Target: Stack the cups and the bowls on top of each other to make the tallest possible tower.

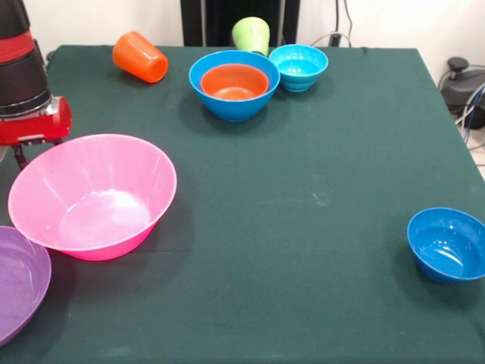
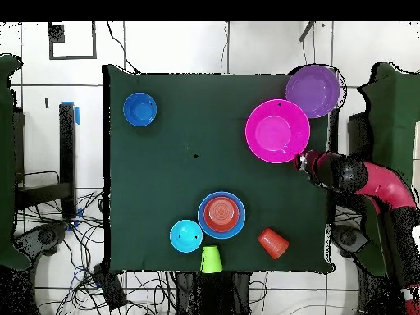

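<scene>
One nesting only, orange bowl inside blue bowl; gripper at pink bowl's nine o'clock rim, probably for grasping, wide open.

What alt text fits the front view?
Bowls and cups lie scattered on a green table: an orange bowl nests in a blue bowl, and the robot arm reaches behind the big pink bowl.
</scene>
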